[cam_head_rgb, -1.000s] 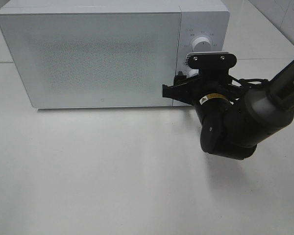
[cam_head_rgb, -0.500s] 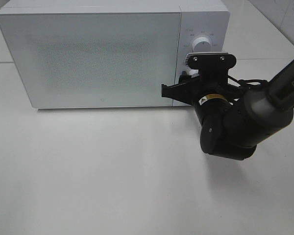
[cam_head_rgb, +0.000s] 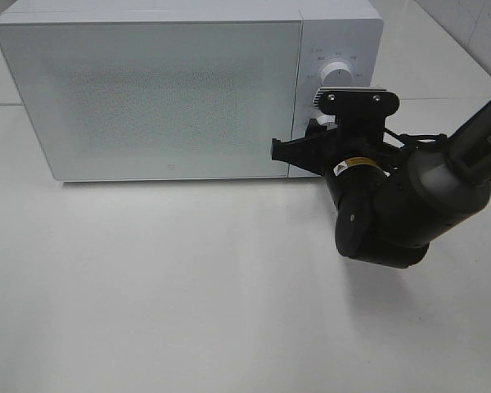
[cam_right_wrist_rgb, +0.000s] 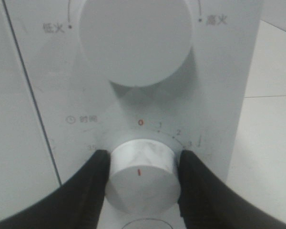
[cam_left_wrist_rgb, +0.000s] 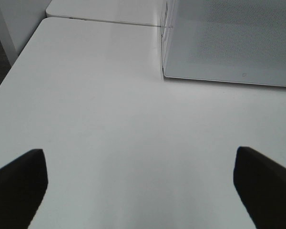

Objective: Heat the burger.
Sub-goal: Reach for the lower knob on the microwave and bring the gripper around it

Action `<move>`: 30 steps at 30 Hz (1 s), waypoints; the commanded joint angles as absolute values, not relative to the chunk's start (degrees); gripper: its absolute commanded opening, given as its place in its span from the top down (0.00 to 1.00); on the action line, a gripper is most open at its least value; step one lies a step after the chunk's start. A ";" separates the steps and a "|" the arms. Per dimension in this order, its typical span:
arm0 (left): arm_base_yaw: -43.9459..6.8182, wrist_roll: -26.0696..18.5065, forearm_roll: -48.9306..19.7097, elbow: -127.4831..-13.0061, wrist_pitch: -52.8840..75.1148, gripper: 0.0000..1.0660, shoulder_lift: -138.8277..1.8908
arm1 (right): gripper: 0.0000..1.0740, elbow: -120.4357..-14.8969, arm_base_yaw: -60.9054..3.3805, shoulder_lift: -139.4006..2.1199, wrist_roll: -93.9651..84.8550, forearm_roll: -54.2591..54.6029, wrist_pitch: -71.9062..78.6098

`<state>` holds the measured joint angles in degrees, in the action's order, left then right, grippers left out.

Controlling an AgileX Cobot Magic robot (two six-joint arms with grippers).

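A white microwave point(cam_head_rgb: 147, 90), door closed, carried the markings 低火 and 高火 by its upper knob point(cam_right_wrist_rgb: 136, 40), and 时间 with 0, 1, 2, 3, 35 around its lower knob point(cam_right_wrist_rgb: 140, 183). The right gripper point(cam_right_wrist_rgb: 142, 164) was clamped on the lower knob, while the left gripper point(cam_left_wrist_rgb: 140, 183) hung above the table point(cam_head_rgb: 188, 286) with its fingers point(cam_left_wrist_rgb: 19, 183) wide apart. The burger showed in no view, so its place could not be told.

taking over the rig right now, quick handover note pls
The left gripper is open and empty, over the table.
The right gripper is closed on the timer knob, whose mark points at 0.
The burger is not visible; the microwave door is shut, so it is probably inside.
Done: door closed.
Left: turn the timer to start heating.
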<state>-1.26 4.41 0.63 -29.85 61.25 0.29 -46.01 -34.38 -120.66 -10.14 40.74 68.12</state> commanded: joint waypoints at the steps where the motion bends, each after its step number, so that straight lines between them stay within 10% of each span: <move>1: -1.09 4.24 0.40 -29.79 61.36 0.08 0.63 | 1.00 -47.04 -34.03 -120.49 -8.77 37.01 74.48; 30: -1.09 4.24 0.40 -29.79 61.36 0.08 0.63 | 1.00 -47.04 -34.03 -120.49 56.55 28.53 77.18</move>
